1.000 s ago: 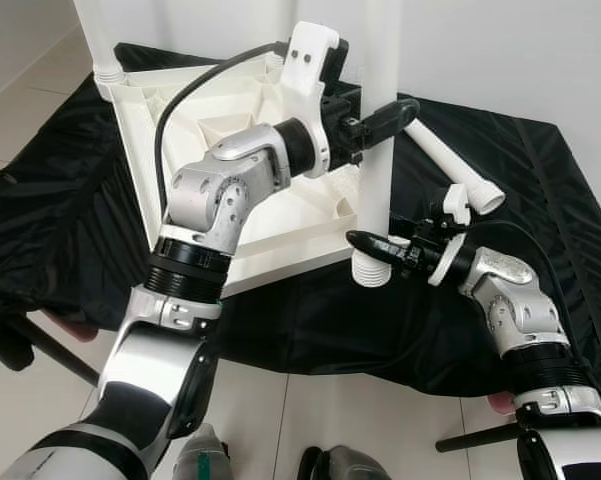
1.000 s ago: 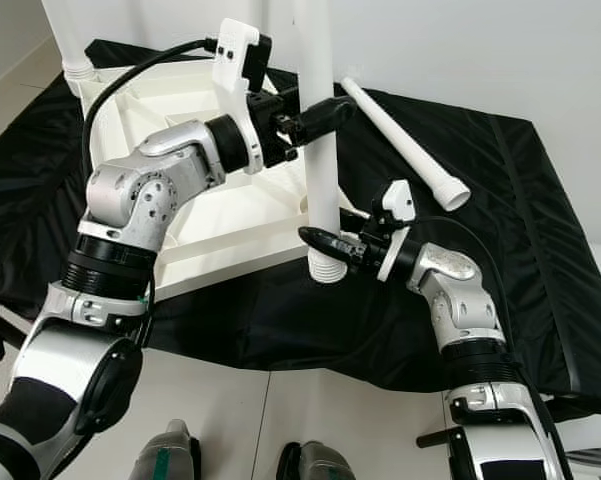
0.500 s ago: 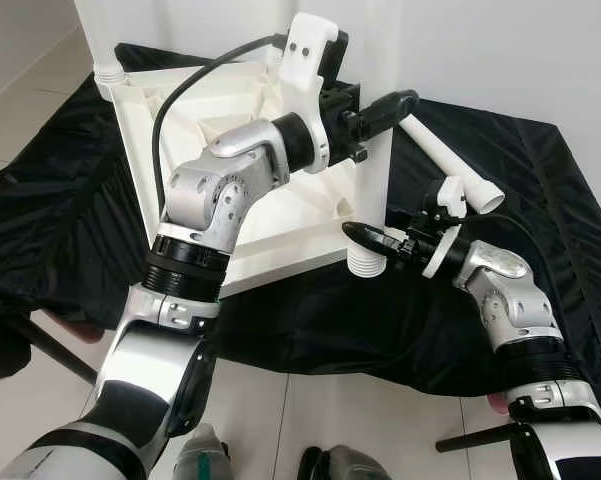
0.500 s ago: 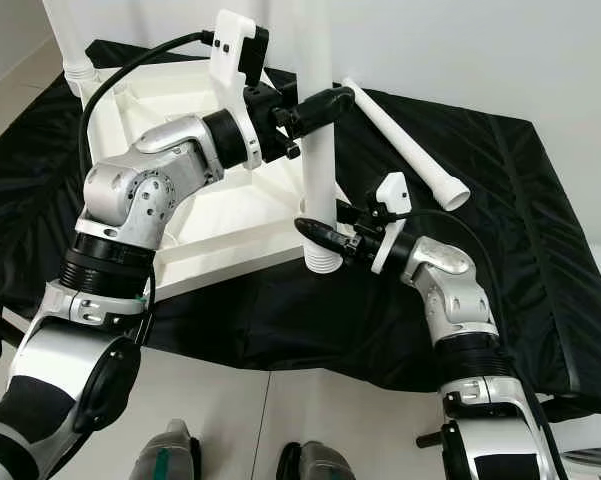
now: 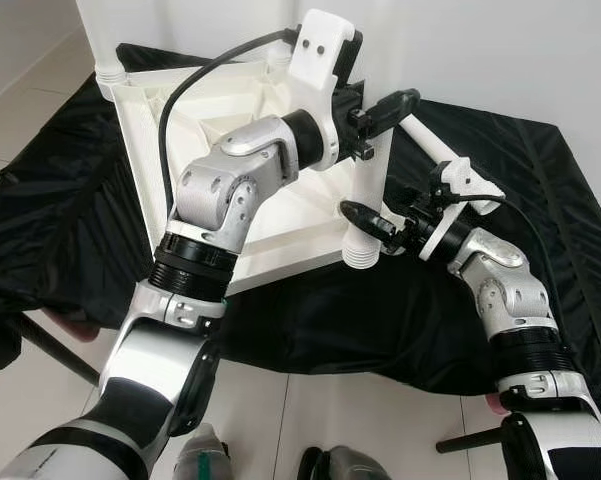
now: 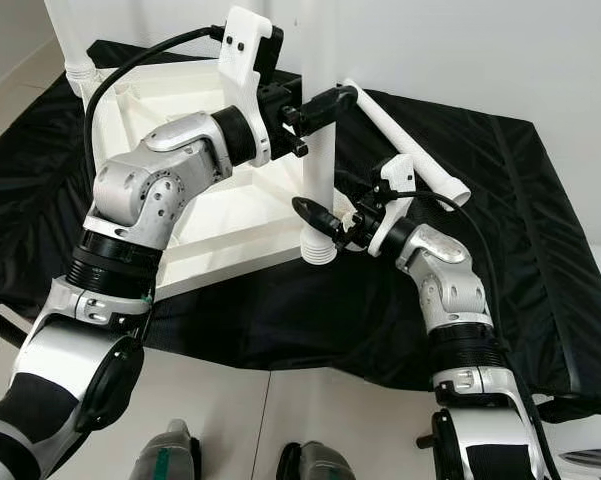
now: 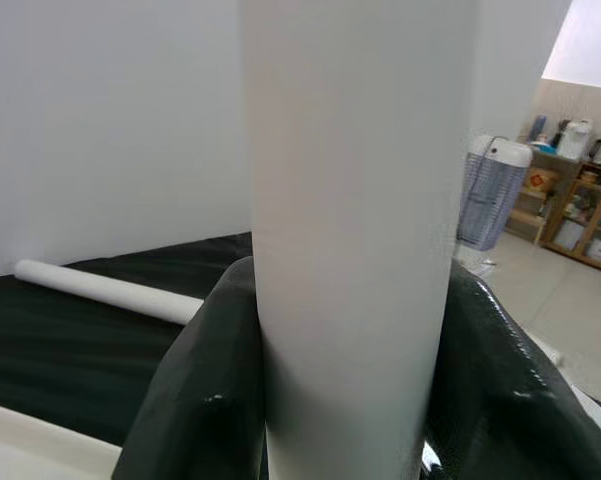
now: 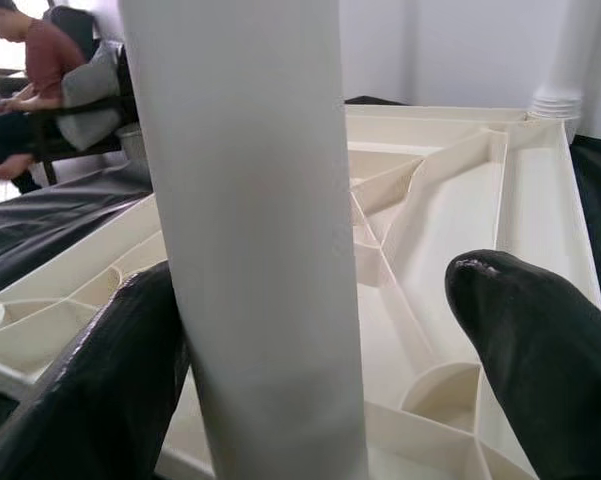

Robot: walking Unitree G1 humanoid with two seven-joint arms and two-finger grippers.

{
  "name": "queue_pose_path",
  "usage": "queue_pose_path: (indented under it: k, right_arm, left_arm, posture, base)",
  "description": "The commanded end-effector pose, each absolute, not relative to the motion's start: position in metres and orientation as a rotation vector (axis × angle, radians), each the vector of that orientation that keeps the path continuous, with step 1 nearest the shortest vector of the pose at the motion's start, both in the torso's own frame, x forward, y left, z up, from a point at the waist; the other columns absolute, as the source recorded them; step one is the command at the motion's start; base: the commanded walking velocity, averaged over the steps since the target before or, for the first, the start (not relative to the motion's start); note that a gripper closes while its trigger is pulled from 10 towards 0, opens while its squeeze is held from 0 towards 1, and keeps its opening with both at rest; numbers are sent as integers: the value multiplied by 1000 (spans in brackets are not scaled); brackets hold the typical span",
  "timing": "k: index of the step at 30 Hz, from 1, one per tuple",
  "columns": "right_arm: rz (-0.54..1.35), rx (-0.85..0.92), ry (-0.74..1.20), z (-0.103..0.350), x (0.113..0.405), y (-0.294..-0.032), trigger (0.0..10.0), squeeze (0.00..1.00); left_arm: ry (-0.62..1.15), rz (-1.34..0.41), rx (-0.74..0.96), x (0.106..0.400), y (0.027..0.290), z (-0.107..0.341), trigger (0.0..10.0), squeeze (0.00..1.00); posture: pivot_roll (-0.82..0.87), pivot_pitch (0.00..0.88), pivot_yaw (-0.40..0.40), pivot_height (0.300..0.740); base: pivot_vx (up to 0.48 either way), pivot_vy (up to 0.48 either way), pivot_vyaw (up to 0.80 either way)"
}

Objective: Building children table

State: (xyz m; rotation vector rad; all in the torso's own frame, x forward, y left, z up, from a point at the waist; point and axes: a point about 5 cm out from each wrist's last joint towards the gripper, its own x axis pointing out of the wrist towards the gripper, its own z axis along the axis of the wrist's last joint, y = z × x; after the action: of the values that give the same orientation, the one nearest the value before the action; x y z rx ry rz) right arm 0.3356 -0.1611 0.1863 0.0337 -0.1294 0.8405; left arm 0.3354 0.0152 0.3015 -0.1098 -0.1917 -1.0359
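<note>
Our right gripper (image 6: 325,222) sits nearest to us, at the threaded lower end of the upright white table leg (image 6: 318,150). Its wrist view shows one black finger (image 8: 100,380) pressed against the leg while the other finger (image 8: 540,330) stands well apart from it, so we read this gripper as spread and not clamping the leg. The leg's ribbed foot hangs just over the near corner of the upturned white tabletop (image 6: 230,215), above the black cloth (image 6: 310,320) that carries everything.

Higher on the same leg our left gripper (image 6: 325,105) is clenched on it; in the left wrist view both dark fingers (image 7: 195,400) hug the white tube on either side. The leg stands roughly upright, rising out of the top of the head views.

The tabletop lies underside up on the cloth, tilted diamond-wise, its ribs and round sockets showing. At its far left corner another leg (image 5: 100,40) stands already fitted upright in its socket. Beyond the near corner, towards the cloth's far right edge, a loose leg (image 6: 405,145) lies flat on the cloth, its flared end towards us.

Behind it all rises a plain white wall (image 6: 480,50). In the right wrist view a seated person (image 8: 40,90) appears far off beyond the cloth.
</note>
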Motion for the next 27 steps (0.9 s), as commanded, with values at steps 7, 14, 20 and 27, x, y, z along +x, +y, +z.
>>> queue_pose_path:
  k: [7, 14, 20, 27]
  right_arm:
    - [669, 2, -129, 198, 345, -160, 10000, 855]
    - [631, -33, -146, 208, 345, -144, 10000, 0]
    - [602, -130, -193, 221, 346, -129, 10000, 0]
    - [576, -180, -221, 226, 344, -118, 10000, 0]
  left_arm:
    - [-277, -972, -54, 332, 10, 318, 10000, 0]
    - [-305, -926, -24, 331, 9, 323, 10000, 0]
    - [-315, -912, -20, 330, 6, 323, 10000, 0]
    - [-321, -900, -22, 330, 4, 323, 10000, 0]
  posture:
    - [64, 0, -97, 740]
    - [64, 0, -99, 740]
    - [63, 0, -102, 740]
    - [65, 0, -104, 740]
  base:
    - [0, 0, 0]
    - [0, 0, 0]
    - [0, 0, 0]
    - [0, 0, 0]
